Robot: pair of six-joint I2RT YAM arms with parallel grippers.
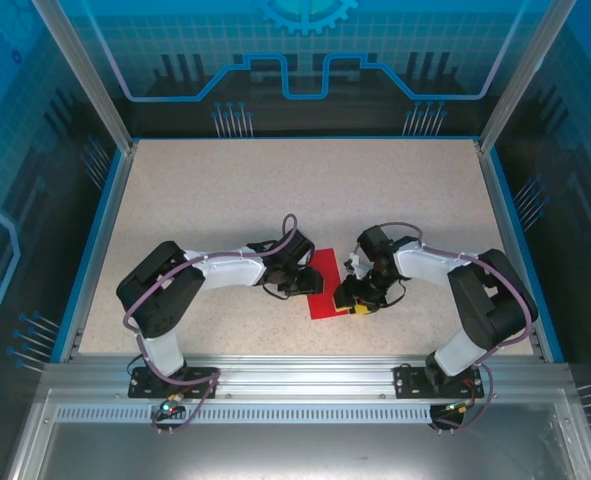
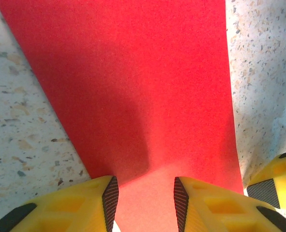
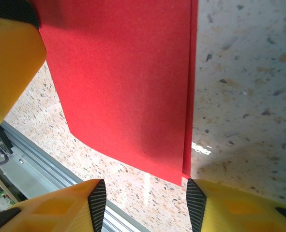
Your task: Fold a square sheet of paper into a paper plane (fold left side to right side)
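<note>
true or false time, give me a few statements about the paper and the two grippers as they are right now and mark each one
1. The sheet of paper lies between the left gripper and the right gripper. True.
2. The face of the sheet of paper that shows is yellow. False: it is red.
3. The left gripper's jaws are shut tight. False: they stand apart, with red paper showing in the gap.
4. In the right wrist view, a second layer shows along one long edge of the sheet of paper. True.
5. The sheet of paper lies by the far edge of the table. False: it lies in the near half.
</note>
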